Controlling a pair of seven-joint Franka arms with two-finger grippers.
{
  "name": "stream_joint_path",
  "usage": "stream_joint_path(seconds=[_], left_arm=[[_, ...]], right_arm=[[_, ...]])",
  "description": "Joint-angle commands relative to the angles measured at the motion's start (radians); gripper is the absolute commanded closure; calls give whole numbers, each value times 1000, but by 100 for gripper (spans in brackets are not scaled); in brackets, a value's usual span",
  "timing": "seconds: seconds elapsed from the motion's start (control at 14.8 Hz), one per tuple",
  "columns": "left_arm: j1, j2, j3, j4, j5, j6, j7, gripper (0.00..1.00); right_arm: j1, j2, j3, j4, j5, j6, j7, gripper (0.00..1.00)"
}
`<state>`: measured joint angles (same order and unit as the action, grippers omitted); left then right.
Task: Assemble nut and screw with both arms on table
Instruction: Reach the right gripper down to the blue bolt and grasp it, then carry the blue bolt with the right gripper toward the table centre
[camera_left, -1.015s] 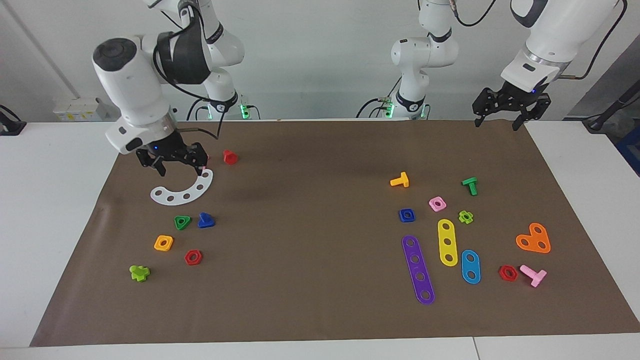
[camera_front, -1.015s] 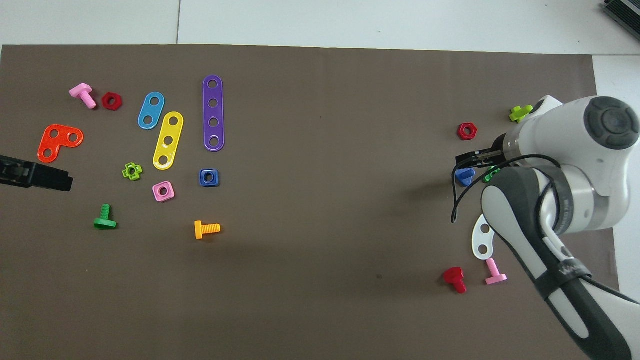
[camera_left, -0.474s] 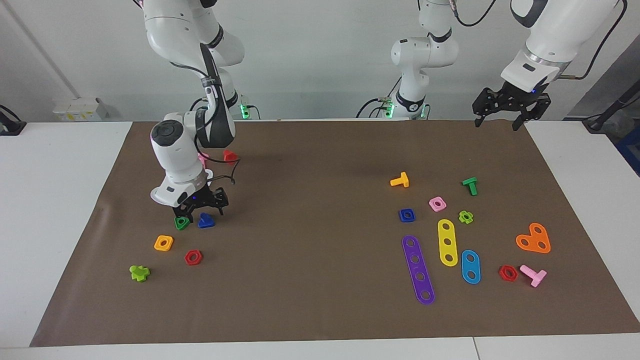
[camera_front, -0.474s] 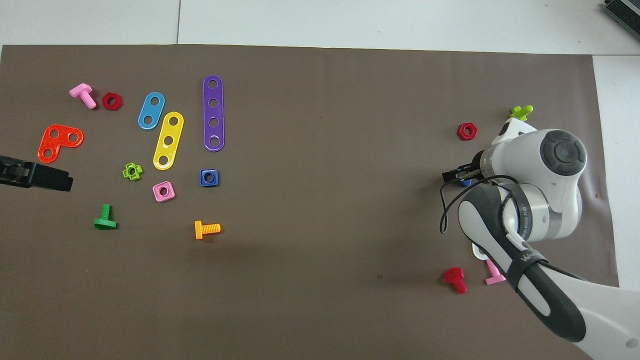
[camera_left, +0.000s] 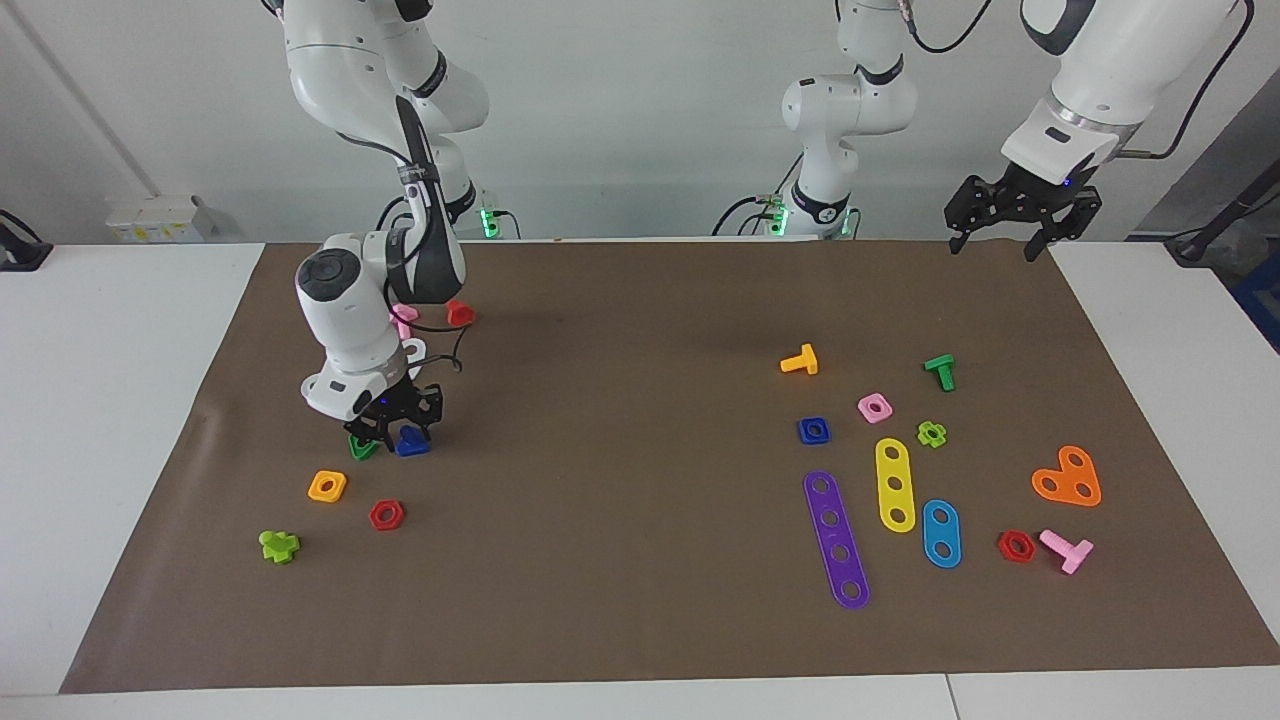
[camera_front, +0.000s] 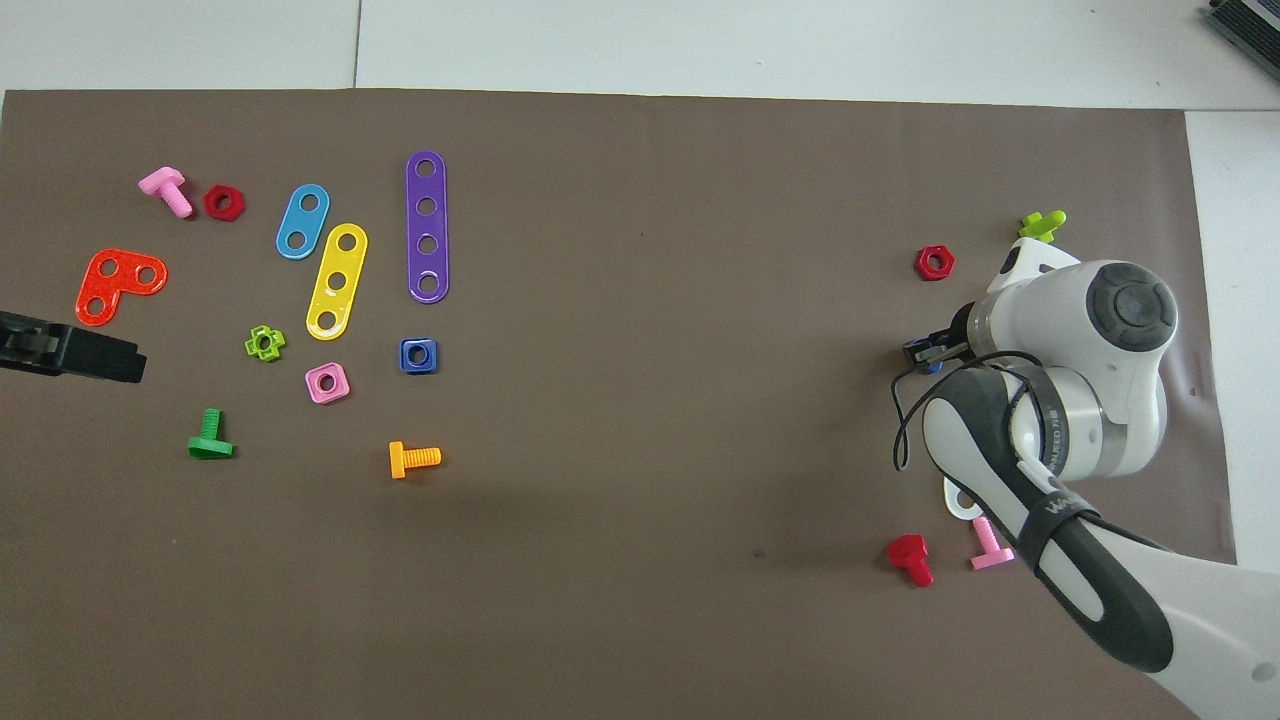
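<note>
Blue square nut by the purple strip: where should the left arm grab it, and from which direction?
The blue square nut lies flat on the mat, hole up, so a straight-down approach probably suits, pinching two opposite flat sides. It has free space all round; the purple strip sits apart from it. The left pincer hangs open above the mat's corner.

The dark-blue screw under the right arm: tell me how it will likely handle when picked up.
The screw looks like small moulded plastic, so probably light and stiff. It stands on its broad triangular head, shaft up, so it seems unlikely to roll, though a sideways nudge might slide it into the green nut beside it. The right gripper is down around it; smooth plastic may slip.
</note>
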<state>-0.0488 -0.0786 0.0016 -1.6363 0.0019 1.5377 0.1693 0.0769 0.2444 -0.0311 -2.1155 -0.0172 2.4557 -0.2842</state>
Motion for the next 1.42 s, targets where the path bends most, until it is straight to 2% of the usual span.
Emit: stream_joint_path(seconds=[0.0,0.27,0.41,0.47,0.54,0.88,1.15,1.35], left_arm=[[7,-20,-3,-14,-19,-8,10,0],[7,-20,0,-14,-19,-7,12,0],[7,-18,-3,-14,-19,-7,12,0],[7,-20,0,-14,-19,-7,10,0],[7,-20,0,-14,-19,-8,10,0],[7,-20,0,-14,-19,-8,10,0],[7,-20,-3,-14,-19,-7,12,0],[7,-20,0,-14,-19,-7,12,0]], right_arm=[[-12,1,8,-11,16,23,-35,54],[-15,1,8,-11,17,14,-52,54],[-20,1,8,-12,17,16,-56,62],[-20,0,8,-18,17,19,-55,74],[-20,0,8,-18,17,19,-44,100],[-5,-8,10,11,17,-19,51,100],[29,-37,22,198,17,-231,209,100],[112,-31,23,336,8,-358,386,100]])
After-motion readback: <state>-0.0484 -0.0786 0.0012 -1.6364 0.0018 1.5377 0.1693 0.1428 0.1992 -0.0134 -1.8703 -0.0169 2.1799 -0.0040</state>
